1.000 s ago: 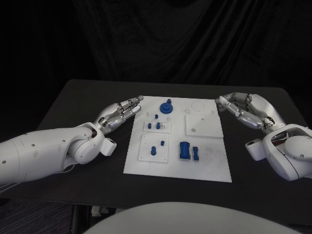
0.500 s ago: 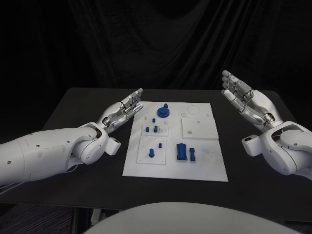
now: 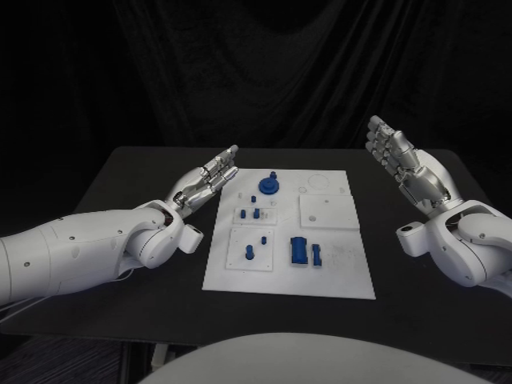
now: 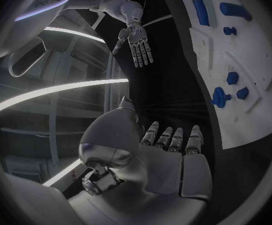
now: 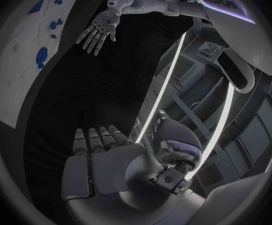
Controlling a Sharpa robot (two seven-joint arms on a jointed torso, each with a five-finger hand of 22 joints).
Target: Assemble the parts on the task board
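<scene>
Your left hand [image 3: 206, 182] is held flat beside the left edge of the task board [image 3: 339, 276], fingers extended and lightly apart, holding nothing; the left wrist view shows the same hand [image 4: 167, 160] with its fingers laid side by side and bare. Your right hand [image 3: 409, 170] is raised to the right of the board, well apart from it, palm turned inward, fingers straight and likewise holding nothing, as the right wrist view confirms [image 5: 101, 157]. Between the two hands lies the white board on the black table [image 3: 118, 184]. On it stand the blue parts: a round knob-like part [image 3: 269, 186] near the far edge, a cluster of small pegs [image 3: 251, 212] below it, two further pegs on the nearer left panel, and a larger block [image 3: 298, 250] with a slimmer bar [image 3: 316, 255] just beside it. Whether each part sits in its final seat cannot be read at this scale, so the layout fits either a board awaiting assembly or one already assembled. Risks, as a judgement: the parts are small and closely grouped, so a broad hand descending on one may knock its neighbour; the board appears unclamped and could slide under a sideways push. Nothing stands between either hand and the board.
</scene>
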